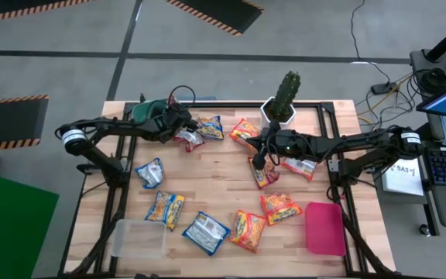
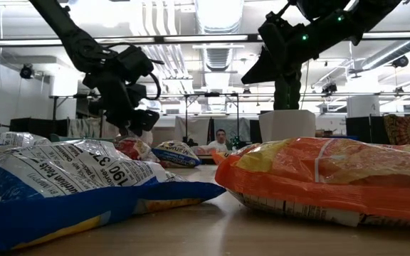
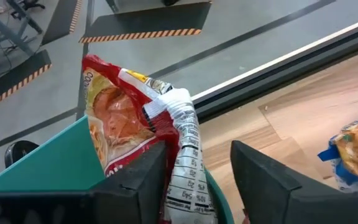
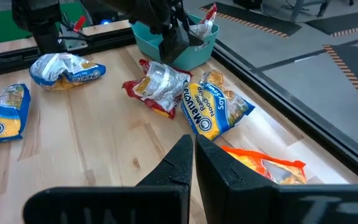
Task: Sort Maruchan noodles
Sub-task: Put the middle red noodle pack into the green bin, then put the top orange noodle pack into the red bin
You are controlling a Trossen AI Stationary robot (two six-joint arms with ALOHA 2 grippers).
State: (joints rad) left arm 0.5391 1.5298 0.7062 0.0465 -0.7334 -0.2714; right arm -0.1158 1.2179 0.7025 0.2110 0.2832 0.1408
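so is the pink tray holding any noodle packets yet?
No. In the high view the pink tray shows only bare pink inside, and the nearest orange packet lies on the table beside it.

Bright ceiling strip lights (image 2: 219,37) flare in the low view, where the nearest packets (image 2: 326,178) lie blurred.

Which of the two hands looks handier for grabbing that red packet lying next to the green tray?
Probably the left. The left hand hovers open over the green tray, right by the red packet. The right hand is shut, further off, above an orange packet.
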